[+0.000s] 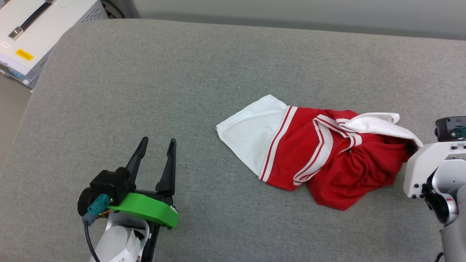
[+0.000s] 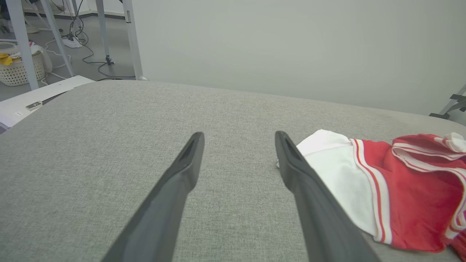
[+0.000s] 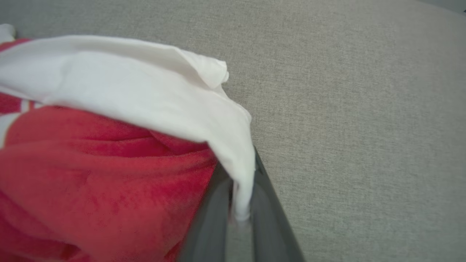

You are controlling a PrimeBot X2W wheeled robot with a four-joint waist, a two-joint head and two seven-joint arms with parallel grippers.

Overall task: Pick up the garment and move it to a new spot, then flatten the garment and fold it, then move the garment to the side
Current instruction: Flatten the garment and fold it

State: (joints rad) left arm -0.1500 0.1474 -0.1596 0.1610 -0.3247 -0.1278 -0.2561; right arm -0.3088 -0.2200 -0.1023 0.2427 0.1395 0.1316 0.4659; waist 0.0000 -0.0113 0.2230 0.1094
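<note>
The garment (image 1: 320,153) lies crumpled on the grey cushioned surface (image 1: 182,91), red with white sleeves and striped trim; one white sleeve spreads flat toward the left. In the right wrist view my right gripper (image 3: 240,171) is shut on the garment's (image 3: 109,145) white sleeve cloth, pinched between both dark fingers (image 3: 265,203). In the head view only that arm's white wrist (image 1: 433,167) shows, at the garment's right end. My left gripper (image 1: 156,149) stands open at the lower left, well left of the garment, with nothing between its fingers. The garment (image 2: 400,189) lies right of the left gripper (image 2: 238,140).
A white machine with a yellow label (image 1: 32,32) stands beyond the surface's far left corner. A pale wall runs behind the surface. In the left wrist view, table legs, cables and a woven basket (image 2: 18,69) are on the floor at the far left.
</note>
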